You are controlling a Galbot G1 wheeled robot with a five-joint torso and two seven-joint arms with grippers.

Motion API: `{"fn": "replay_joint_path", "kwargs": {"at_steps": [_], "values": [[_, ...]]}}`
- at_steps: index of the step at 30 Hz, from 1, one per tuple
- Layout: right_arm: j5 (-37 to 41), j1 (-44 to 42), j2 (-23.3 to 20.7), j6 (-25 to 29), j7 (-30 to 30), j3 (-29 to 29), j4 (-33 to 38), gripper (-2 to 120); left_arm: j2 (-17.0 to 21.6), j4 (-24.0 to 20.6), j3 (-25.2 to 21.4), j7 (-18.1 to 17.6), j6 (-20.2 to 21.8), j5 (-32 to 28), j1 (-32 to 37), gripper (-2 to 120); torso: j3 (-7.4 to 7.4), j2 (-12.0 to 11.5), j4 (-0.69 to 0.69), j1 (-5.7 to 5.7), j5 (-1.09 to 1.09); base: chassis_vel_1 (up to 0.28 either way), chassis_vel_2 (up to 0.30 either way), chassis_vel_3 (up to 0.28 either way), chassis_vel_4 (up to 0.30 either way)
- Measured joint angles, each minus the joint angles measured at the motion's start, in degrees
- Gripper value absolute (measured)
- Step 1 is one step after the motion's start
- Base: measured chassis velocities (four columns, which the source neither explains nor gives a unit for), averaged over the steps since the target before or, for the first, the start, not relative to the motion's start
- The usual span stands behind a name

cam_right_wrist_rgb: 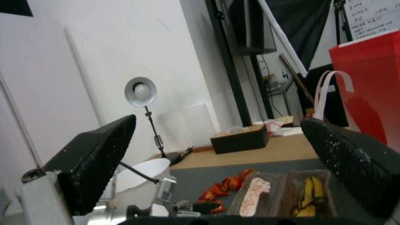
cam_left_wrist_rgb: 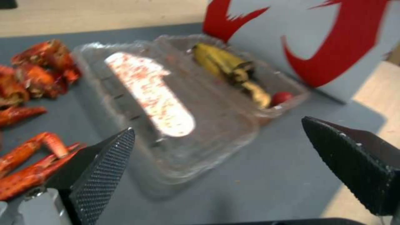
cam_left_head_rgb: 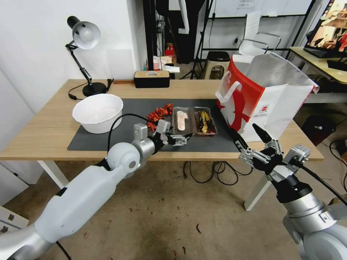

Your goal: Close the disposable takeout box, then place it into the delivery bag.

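Note:
The disposable takeout box [cam_left_head_rgb: 194, 121] lies open and flat on the dark mat, its stickered lid half on the left and the half with yellow and dark food on the right. My left gripper [cam_left_head_rgb: 186, 138] is open, just in front of the lid half's near edge. In the left wrist view its fingers [cam_left_wrist_rgb: 104, 165] stand wide apart on either side of the box [cam_left_wrist_rgb: 179, 103]. The delivery bag [cam_left_head_rgb: 260, 97] stands open to the box's right. My right gripper [cam_left_head_rgb: 242, 129] is open off the table's front edge, by the bag's near corner.
A big white bowl [cam_left_head_rgb: 97, 112] sits at the mat's left end. Red crayfish shells [cam_left_head_rgb: 159, 115] lie just left of the box. A desk lamp [cam_left_head_rgb: 85, 36] and a dark tissue box [cam_left_head_rgb: 151, 78] stand at the back of the table.

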Motion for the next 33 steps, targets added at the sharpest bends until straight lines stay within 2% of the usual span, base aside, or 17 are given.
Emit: {"fn": "replay_joint_path", "kwargs": {"at_steps": [3,10,21,28,33], "values": [[0.02,0.3,0.38,-0.04,0.03,-0.71,-0.32,100,-0.59,4.26,0.47,0.49,-0.04,0.32,-1.06,100,-0.01,0.0,0.0,0.0,0.0,0.0,0.0,0.0,0.0],[0.05,1.23,0.35,-0.1,0.23,-1.2,-1.21,100,-0.99,6.71,0.28,0.61,0.33,-1.47,-1.31,100,-0.01,0.01,0.01,0.0,-0.01,0.0,0.0,0.0,0.0],[0.17,1.73,0.55,-0.12,0.91,-1.39,-1.9,100,-1.46,6.9,0.31,0.91,0.92,-2.98,-1.62,100,-0.01,0.01,0.0,0.0,0.0,0.0,0.0,0.0,0.0],[0.52,2.09,0.36,-0.17,1.48,-1.1,-2.5,100,-1.77,5.07,0.91,2.94,1.51,-2.91,-1.51,100,-0.01,0.01,0.01,-0.01,0.0,0.0,0.0,0.0,0.0],[1.32,2.03,-0.05,-0.2,1.61,0.22,-2.46,100,-3.2,5.37,1.9,3.94,0.65,-2.75,-2.69,100,-0.01,0.01,0.01,-0.01,0.01,0.0,0.0,0.0,0.0]]}}
